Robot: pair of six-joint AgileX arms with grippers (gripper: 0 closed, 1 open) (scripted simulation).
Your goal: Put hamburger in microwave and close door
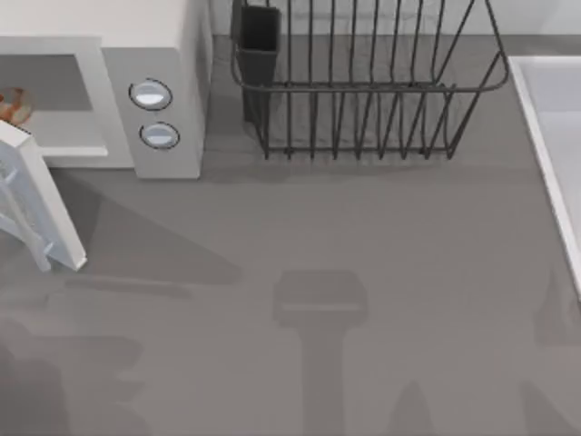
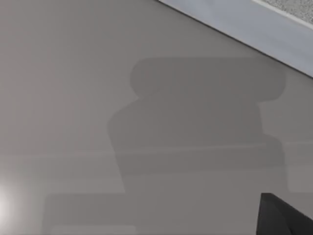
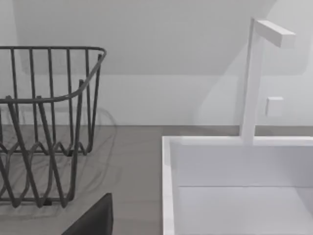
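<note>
The white microwave (image 1: 154,54) stands at the table's back left, with two round silver-blue buttons (image 1: 151,94) on its side panel. At the top view's left edge, the hamburger (image 1: 9,107) lies inside the grey cavity. The door (image 1: 41,204) is swung open toward the front, and its white frame (image 2: 244,22) with a speckled window corner also crosses the left wrist view. A dark part of my left gripper (image 2: 286,218) hangs over bare table near the door. A dark part of my right gripper (image 3: 93,220) sits low between the rack and the sink.
A black wire dish rack (image 1: 363,82) with a dark cup (image 1: 260,36) stands at the back centre. A white sink (image 1: 554,136) with a faucet (image 3: 252,78) takes the right edge. Arm shadows lie on the grey table (image 1: 318,300).
</note>
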